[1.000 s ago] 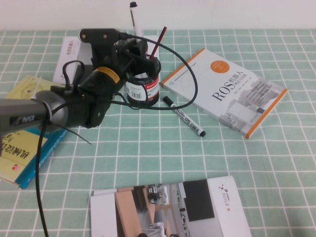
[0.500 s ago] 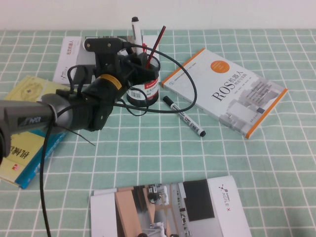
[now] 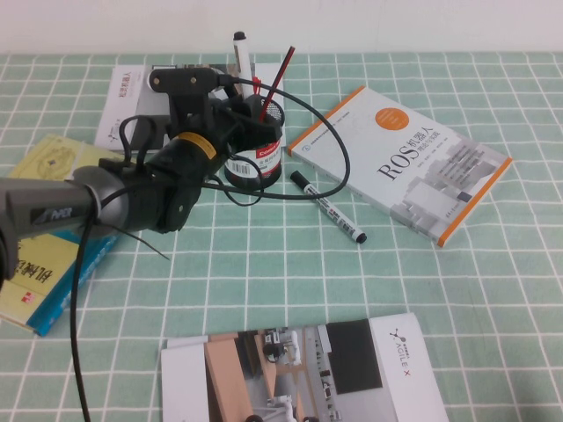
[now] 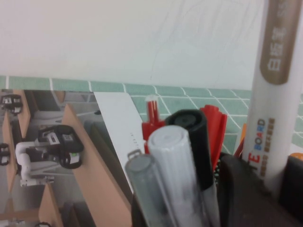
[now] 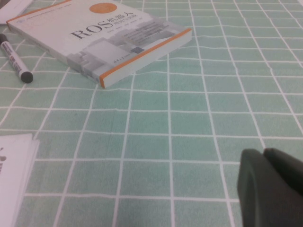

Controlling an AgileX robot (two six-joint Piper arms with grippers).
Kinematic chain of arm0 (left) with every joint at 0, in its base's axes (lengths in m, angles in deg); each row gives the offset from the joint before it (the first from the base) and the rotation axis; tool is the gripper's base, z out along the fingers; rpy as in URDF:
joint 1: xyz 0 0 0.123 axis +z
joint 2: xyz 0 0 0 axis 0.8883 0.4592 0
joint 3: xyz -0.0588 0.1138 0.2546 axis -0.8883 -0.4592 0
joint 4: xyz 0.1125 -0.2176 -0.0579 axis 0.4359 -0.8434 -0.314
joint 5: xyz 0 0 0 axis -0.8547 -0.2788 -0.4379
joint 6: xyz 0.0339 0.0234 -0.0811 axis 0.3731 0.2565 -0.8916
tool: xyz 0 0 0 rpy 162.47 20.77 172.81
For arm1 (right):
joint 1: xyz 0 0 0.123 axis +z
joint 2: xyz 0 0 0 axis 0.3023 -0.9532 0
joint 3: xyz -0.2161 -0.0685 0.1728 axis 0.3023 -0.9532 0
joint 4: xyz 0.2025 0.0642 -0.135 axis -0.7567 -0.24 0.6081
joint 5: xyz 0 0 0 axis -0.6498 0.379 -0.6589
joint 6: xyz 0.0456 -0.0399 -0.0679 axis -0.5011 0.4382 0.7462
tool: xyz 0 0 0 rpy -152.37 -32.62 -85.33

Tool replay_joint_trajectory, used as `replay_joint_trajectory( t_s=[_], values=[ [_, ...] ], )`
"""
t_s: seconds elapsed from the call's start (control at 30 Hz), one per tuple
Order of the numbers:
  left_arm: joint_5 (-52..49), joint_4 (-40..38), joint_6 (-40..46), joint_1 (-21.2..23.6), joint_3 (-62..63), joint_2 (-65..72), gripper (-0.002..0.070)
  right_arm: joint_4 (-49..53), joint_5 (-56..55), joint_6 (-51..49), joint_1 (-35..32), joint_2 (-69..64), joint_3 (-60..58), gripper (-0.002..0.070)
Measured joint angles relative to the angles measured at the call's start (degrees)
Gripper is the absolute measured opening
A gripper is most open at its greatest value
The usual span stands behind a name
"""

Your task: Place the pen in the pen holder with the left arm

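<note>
— Contents of the pen holder (image 3: 257, 156)?

— Pen (image 3: 239, 54) standing upright in the black mesh cup, dark cap on top, white barrel rising past the rim. A red pencil (image 3: 277, 79) leans beside it. In the left wrist view the cup's dark rim (image 4: 246, 189) sits close below the camera, packed with a grey cap, a black cap and red pieces, and the pen's white barrel (image 4: 279, 104) (brown label, "BOARD" print) runs up at one side.

— And the left gripper (image 3: 230, 98)?

— Right over the cup's near rim, at the far middle of the checked green surface (image 3: 290, 272). Its jaws grip the pen.

— The right gripper (image 5: 272, 189)?

— Only a dark edge of it shows in its own wrist view, low over the cloth; its jaws are shut, with nothing between them.

— What else lies about?

— A second white marker (image 3: 328, 207) with black at both ends lies flat just right of the cup, beside a ROS book (image 3: 400, 163). A yellow book (image 3: 40, 255) sits at the left, a brochure (image 3: 303, 374) at the near edge.
</note>
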Motion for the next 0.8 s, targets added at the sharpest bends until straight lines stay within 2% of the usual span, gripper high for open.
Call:
replay_joint_trajectory(
  t_s=[0.07,0.27,0.33,0.53,0.63,0.7,0.8],
  values=[
    [-0.6,0.3,-0.1,0.0,0.0,-0.8,0.0145,0.0,0.0,0.0,0.0,0.0,0.0,-0.002],
    [-3.7,0.8,-0.2,0.0,0.0,-4.1,0.0323,0.0,0.0,0.0,0.0,0.0,0.0,-0.002],
    [-4.6,0.9,-0.2,0.0,0.0,-4.8,0.036,0.0,0.0,0.0,0.0,0.0,0.0,-0.002],
    [-9.5,0.2,-0.2,-0.8,0.0,-6.5,0.0389,0.0,0.0,0.0,0.0,0.0,0.0,-0.002],
    [-13.0,0.2,1.2,-1.6,-0.1,-9.6,0.0372,0.0,0.0,0.0,0.0,0.0,0.0,-0.002],
    [-15.0,0.2,2.6,-1.8,-0.5,-12.7,0.0314,0.0,0.0,0.0,0.0,0.0,0.0,-0.002],
    [-16.3,0.2,6.1,-2.3,-3.6,-19.5,0.0123,0.0,0.0,0.0,0.0,0.0,0.0,-0.002]
  ],
)
